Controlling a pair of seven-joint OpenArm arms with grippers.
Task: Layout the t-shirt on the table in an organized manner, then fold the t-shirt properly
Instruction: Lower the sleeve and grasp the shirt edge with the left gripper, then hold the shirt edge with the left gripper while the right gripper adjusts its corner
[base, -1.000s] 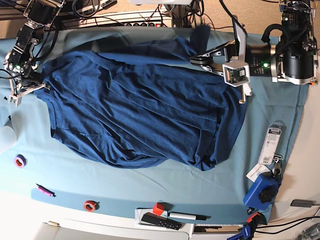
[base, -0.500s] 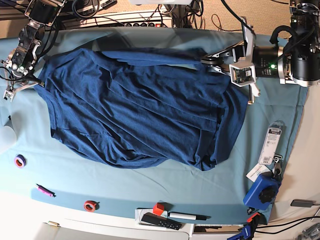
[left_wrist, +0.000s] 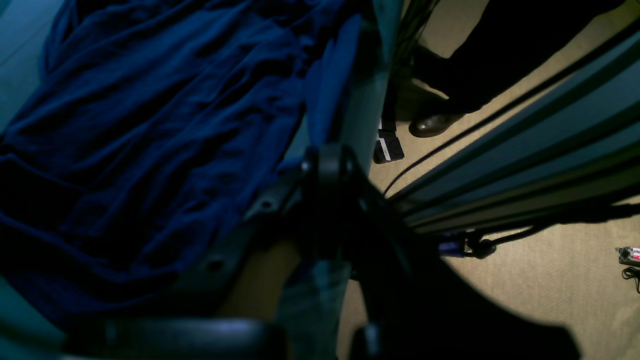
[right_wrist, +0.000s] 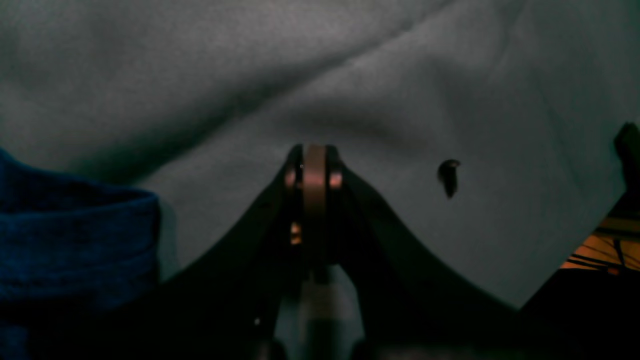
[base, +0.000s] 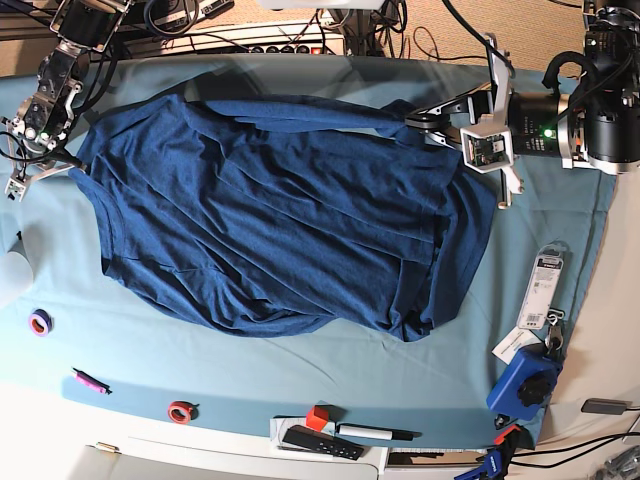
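Spreading continues: we hold the t-shirt (base: 280, 230) lengthwise across the desk (base: 300, 370), left hand (base: 415, 120) seemingly pinching its corner, right hand (right_wrist: 312, 165) pressed together beside it.

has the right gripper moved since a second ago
Yes. In the base view the right gripper has slid off the t-shirt toward the table edge, now shut and empty.

Base view: high overhead, looking straight down on the whole desk (base: 300, 375). Left wrist view: high, close behind the left hand (left_wrist: 327, 162), facing along the t-shirt (left_wrist: 150, 125) past the desk's edge. Right wrist view: very close to desk cloth, t-shirt edge at left; both shared with base.
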